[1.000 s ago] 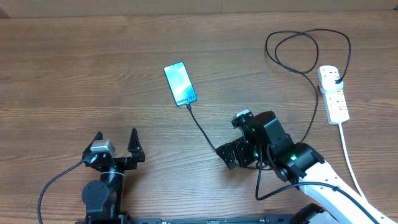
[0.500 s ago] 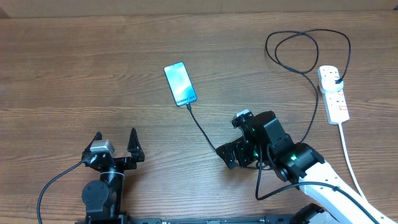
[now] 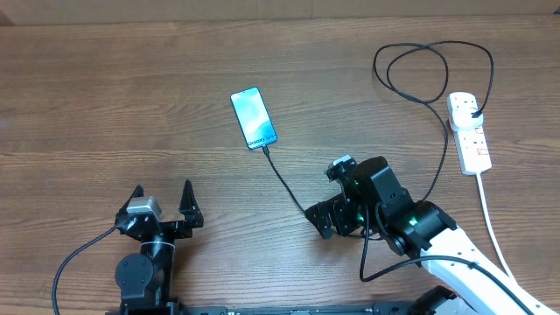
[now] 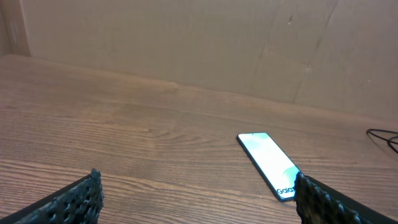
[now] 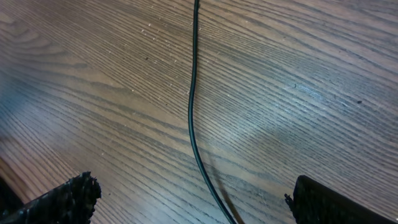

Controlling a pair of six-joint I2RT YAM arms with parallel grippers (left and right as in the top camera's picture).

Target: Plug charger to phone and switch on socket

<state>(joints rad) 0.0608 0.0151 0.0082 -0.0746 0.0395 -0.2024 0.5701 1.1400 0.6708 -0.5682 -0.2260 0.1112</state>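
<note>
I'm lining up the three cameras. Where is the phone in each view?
Overhead: phone up-left of centre, screen up.
Left wrist: lower right, screen lit.
Right wrist: not in it.
Shared landmark: the charger, running down from the phone overhead, crossing the right wrist view.

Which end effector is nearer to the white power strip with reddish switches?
Right. The right end effector hovers open over the thin black cable, to the left of the white power strip. The left end effector is much farther off to the left.
</note>
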